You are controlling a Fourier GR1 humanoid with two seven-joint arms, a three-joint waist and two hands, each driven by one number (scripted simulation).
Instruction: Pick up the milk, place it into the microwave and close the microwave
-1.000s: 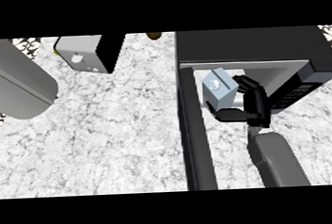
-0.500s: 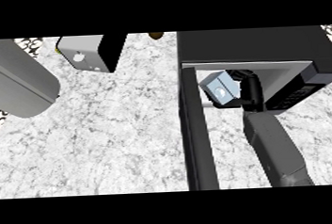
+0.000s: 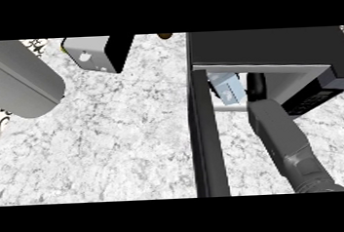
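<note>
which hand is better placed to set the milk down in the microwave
Right. The right hand already reaches into the open microwave beside the milk; the left forearm is far off.

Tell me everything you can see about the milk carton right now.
The light blue and white milk carton is a small box with flat faces, looking like printed card. It sits tilted just inside the opening of the black microwave, whose door stands open toward the viewer. The robot's black right hand is at its right side, reaching into the cavity; whether the fingers grip it cannot be told. Its upper part is hidden under the microwave's top.
</note>
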